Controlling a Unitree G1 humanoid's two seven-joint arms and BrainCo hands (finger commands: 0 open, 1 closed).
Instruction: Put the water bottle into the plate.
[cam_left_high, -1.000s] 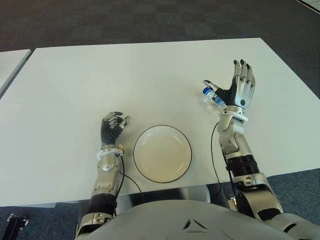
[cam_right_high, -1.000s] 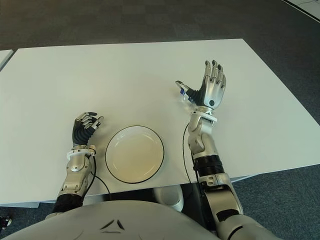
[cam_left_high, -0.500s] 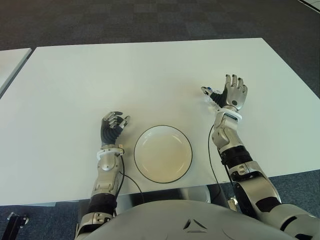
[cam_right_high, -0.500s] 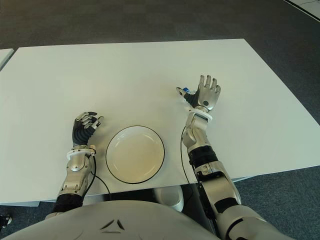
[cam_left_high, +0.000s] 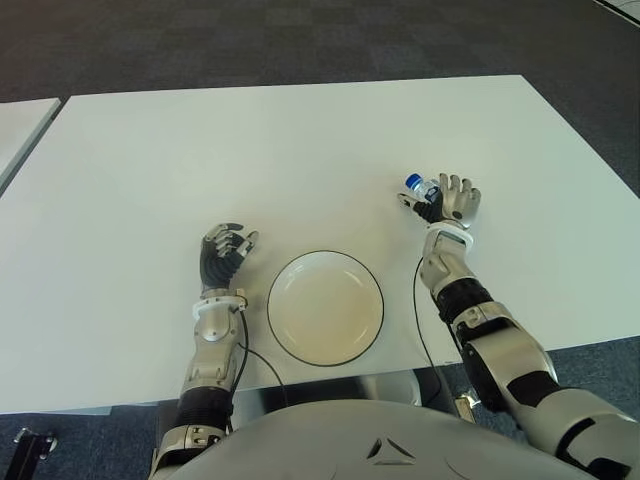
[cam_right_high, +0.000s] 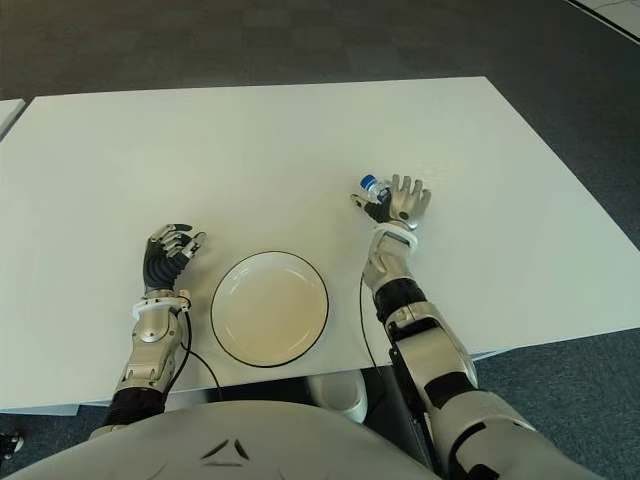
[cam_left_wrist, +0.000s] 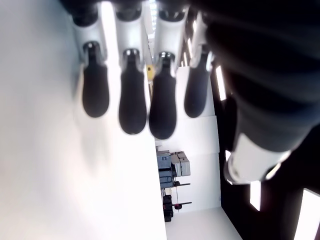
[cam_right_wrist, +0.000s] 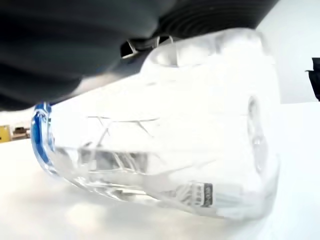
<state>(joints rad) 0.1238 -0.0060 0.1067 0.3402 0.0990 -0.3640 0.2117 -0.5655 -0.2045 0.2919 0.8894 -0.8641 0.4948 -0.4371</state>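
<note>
An office or lab room is shown. A big white table (cam_left_high: 300, 140) is seen on a dark grey carpet (cam_left_high: 250, 45) made of square tiles, as is found in offices. The corner of a second white table (cam_left_high: 20, 125) is seen past the left edge. In the left wrist view, a machine like an office printer (cam_left_wrist: 172, 164) is seen far off by white walls.

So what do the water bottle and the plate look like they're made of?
Water bottle, lying on the table under the right hand: clear, glossy thin plastic by its see-through ribbed wall, with a blue cap. Plate: probably glazed ceramic, possibly melamine; smooth cream surface, thin dark rim line.
</note>
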